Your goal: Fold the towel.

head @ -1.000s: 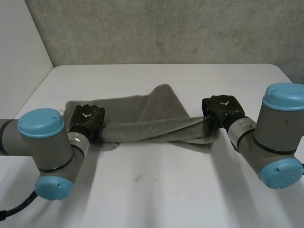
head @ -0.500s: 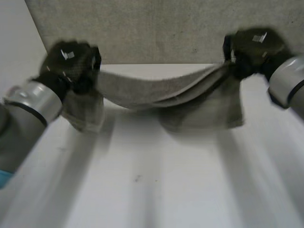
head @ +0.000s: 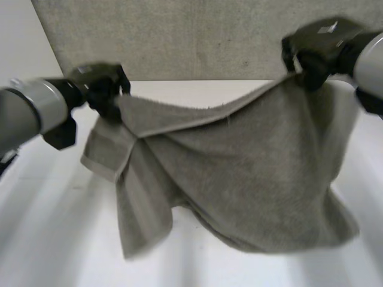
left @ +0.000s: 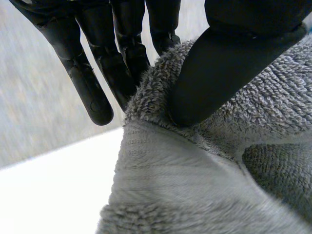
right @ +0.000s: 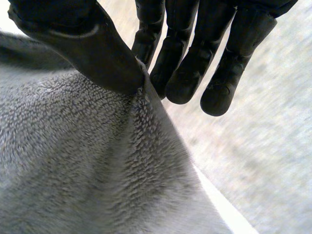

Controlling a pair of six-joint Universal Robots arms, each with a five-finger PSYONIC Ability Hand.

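Above the white desk [head: 48,239], the left hand [head: 99,89] is clamped on the upper edge of a grey terry towel [head: 251,173]. Its wrist view shows the thumb [left: 219,68] pressing the pile against the fingers [left: 92,92] behind it. Across from it, the right hand [head: 317,51] pinches the other end of the same edge, its thumb [right: 92,53] closing the cloth against its fingers [right: 222,78]. This hand sits higher in the head view than the left one.

Between the two hands the towel hangs in the air like a sheet. Its top edge sags in the middle. Just below the left hand a flap is doubled over, and the lower hem hangs uneven. Whether that hem touches the desk cannot be told. A grey wall [head: 197,36] stands behind.

Judged risks: each hand holds only a narrow bite of thick cloth, so a quick swing could pull the edge free and drop one end. The doubled flap on the left side could get trapped inside the fold and leave it lumpy. With the hands at unequal heights, the towel could land skewed on the desk.
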